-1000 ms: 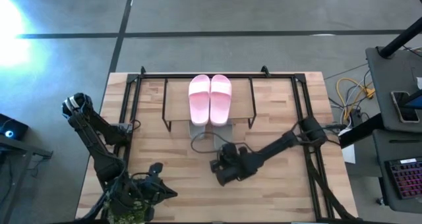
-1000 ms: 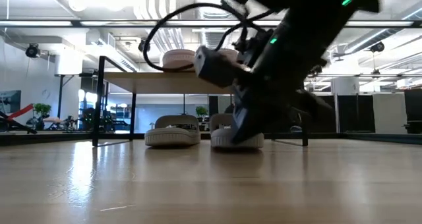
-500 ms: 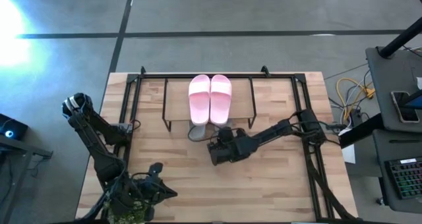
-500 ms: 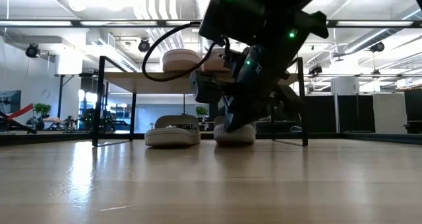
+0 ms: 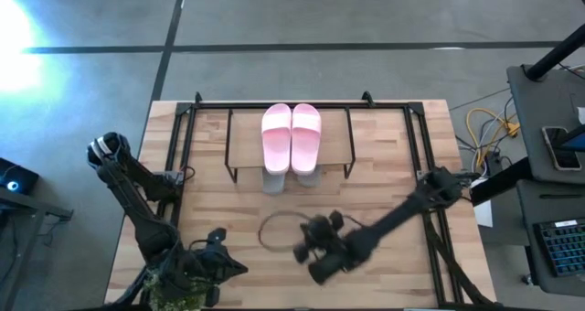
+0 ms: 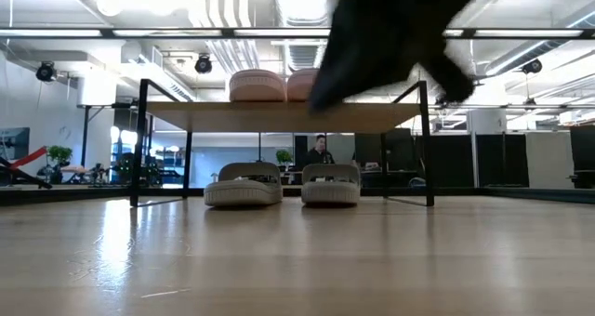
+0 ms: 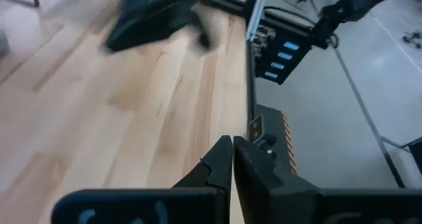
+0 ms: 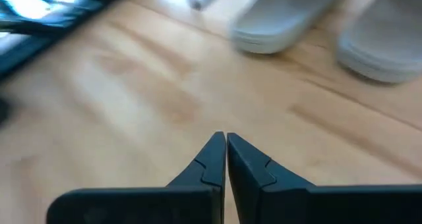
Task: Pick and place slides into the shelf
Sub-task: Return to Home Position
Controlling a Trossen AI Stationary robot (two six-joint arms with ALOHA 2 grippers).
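Note:
Two pale pink slides (image 5: 291, 137) lie side by side on the top board of the shelf (image 5: 334, 139); the low view shows them as pink slides (image 6: 274, 84) on the board. Two grey-green slides (image 6: 244, 184) (image 6: 331, 182) rest on their soles on the table under the shelf, and their near ends (image 5: 274, 179) stick out in the high view. My right gripper (image 5: 306, 250) (image 8: 225, 143) is shut and hangs over bare table well in front of the shelf, with the grey-green slides (image 8: 283, 20) ahead of it. My left gripper (image 5: 228, 267) (image 7: 232, 145) waits shut at the table's near left corner.
A large black tube frame (image 5: 187, 128) surrounds the shelf area and runs along the table's right side (image 5: 434, 247). A loose cable loop (image 5: 279, 229) lies by my right gripper. Bare wood (image 5: 238, 210) stretches between the shelf and the near edge. A person (image 6: 320, 153) shows far behind the table.
My right gripper first moved toward the shelf, up to the right grey-green slide, then pulled back toward the table's near edge and rose in the low view. That slide slid a little farther under the shelf.

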